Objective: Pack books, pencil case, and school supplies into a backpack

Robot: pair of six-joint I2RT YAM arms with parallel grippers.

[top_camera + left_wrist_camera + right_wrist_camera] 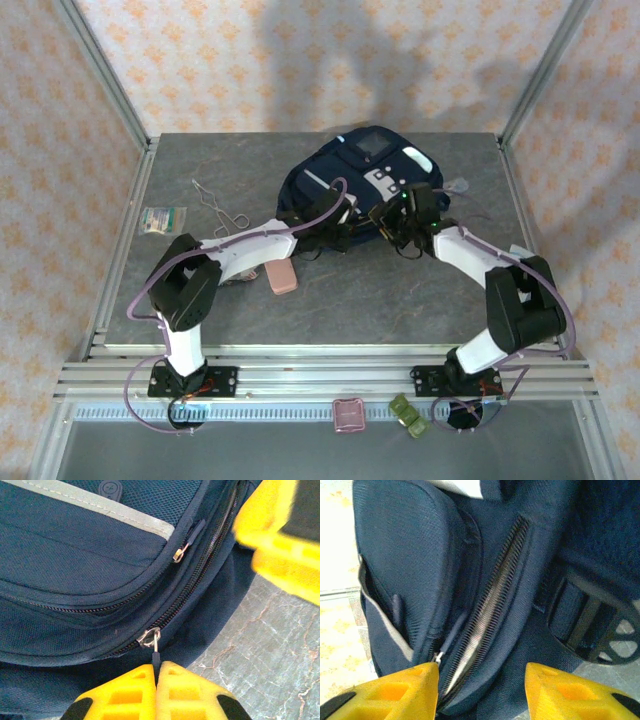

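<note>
The backpack is seen whole from high above its near side, looking down. It is viewed from very close by both wrist cameras: its zipper pull from the left, its zipper teeth from the right. Its near side is shared by all views.

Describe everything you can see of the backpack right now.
The backpack is navy woven fabric with light grey stripes, white patches on its front pocket and black straps. It lies front up on the grey table, toward the far side. One of its zips looks partly open where the right wrist view shows it. The left gripper is shut on a zipper pull; the right gripper stands open, fingers either side of a zip run.
</note>
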